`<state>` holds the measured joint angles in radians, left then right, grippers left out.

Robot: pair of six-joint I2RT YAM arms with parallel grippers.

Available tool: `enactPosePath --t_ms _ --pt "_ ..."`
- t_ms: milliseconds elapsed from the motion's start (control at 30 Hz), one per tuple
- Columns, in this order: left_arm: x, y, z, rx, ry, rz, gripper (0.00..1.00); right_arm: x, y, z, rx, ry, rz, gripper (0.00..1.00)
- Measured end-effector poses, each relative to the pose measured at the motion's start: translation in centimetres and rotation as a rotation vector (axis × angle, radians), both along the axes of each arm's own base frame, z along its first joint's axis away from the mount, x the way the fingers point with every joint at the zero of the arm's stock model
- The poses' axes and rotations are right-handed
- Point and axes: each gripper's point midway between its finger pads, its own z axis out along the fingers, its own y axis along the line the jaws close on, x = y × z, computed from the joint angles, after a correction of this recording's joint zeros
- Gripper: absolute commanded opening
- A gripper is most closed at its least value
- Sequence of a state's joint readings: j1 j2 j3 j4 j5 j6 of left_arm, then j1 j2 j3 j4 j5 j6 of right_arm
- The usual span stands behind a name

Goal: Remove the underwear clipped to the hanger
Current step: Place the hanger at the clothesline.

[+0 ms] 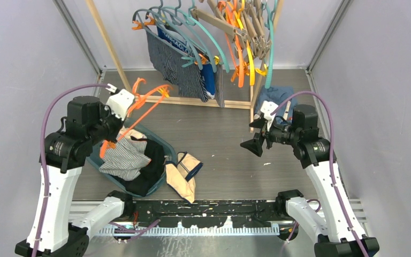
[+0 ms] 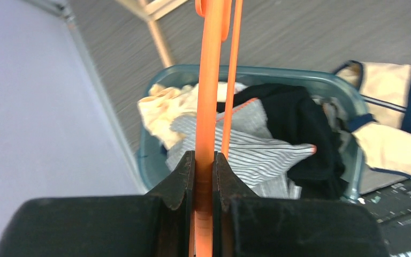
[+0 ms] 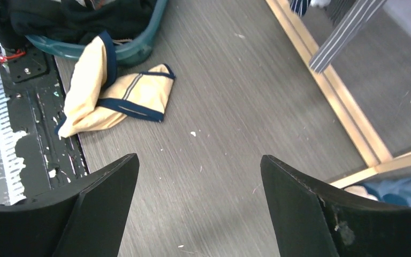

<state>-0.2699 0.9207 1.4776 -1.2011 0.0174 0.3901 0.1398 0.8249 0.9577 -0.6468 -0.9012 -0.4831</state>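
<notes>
My left gripper (image 1: 116,135) is shut on an orange hanger (image 1: 149,101) and holds it over a teal basket (image 1: 163,143). The wrist view shows the jaws closed on the hanger's bar (image 2: 210,80). A grey striped underwear (image 2: 267,155) and a black garment (image 2: 299,123) lie in the basket below. A beige underwear with navy trim (image 1: 184,174) lies on the table beside the basket and shows in the right wrist view (image 3: 134,96). Navy pinstriped underwear (image 1: 176,67) and bright blue underwear (image 1: 208,80) hang clipped on the rack. My right gripper (image 1: 251,144) is open and empty above bare table (image 3: 199,158).
A wooden rack (image 1: 214,101) with several teal, orange and wooden hangers (image 1: 246,32) stands at the back; its base rail shows in the right wrist view (image 3: 326,85). A blue garment (image 1: 275,99) lies by the rack's right post. Grey walls close in both sides.
</notes>
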Motion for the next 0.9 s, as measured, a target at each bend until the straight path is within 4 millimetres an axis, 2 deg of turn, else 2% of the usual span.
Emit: enactPosePath --t_ms 167,333,500,700,900 --pt "1.7 3.2 1.6 0.109 -0.052 0.163 0.00 0.3 -0.4 -3.2 -0.028 0.058 -0.033 0.90" --pt "4.5 4.7 4.1 0.182 -0.120 0.257 0.00 0.4 -0.6 -4.8 -0.034 0.081 -0.050 0.90" --pt "8.3 5.2 7.0 0.237 -0.193 0.306 0.00 0.4 -0.9 -4.6 -0.030 0.042 -0.067 0.90" --pt "12.4 5.3 11.1 0.223 -0.274 0.361 0.00 0.2 -0.9 -4.6 -0.025 0.020 -0.070 0.90" --pt "15.5 7.2 12.5 0.179 -0.298 0.446 0.00 0.2 -1.0 -4.7 -0.025 0.025 -0.073 0.90"
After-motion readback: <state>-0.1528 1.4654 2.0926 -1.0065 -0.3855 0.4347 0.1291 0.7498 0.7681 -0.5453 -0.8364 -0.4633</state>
